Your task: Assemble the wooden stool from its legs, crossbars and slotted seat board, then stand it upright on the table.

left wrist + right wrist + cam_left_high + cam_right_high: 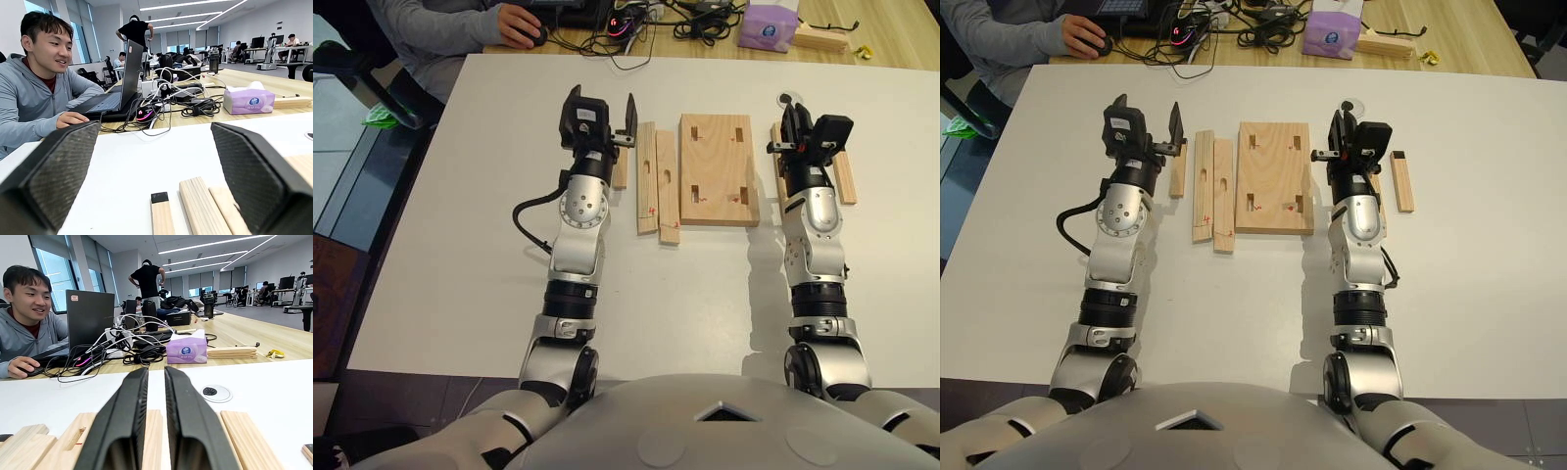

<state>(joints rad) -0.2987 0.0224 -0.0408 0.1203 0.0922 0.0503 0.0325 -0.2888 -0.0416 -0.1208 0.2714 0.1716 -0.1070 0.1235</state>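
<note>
Left eye view: the white table [460, 245] carries the stool parts, all lying flat and unassembled. The slotted board [715, 171] lies at mid-table. At its 9 o'clock two legs [647, 176] lie side by side, touching each other and running from 6 to 12 o'clock. At their 9 o'clock, just beside them, is a short bar [620, 168]. The left gripper [602, 113] hangs over the table at the bar's 10 o'clock. Its fingers [58, 176] are spread wide and hold nothing, and in the left wrist view the bar's dark end shows low in the gap between them. The right gripper [787, 113] hangs at the board's 3 o'clock. Its fingers [122, 421] are drawn almost together, with a thin slit between them and nothing in it. A wood strip [777, 171] lies under that arm, near the board's edge; I cannot tell whether the gripper touches it. Another dark-ended bar [1401, 183] lies at that arm's 3 o'clock, apart from it. A round grommet [215, 392] sits in the tabletop at the right gripper's 12 o'clock. Past the table's 12 o'clock edge, on a wooden desk, stand a tissue box [768, 27] and a tangle of cables [636, 24].
</note>
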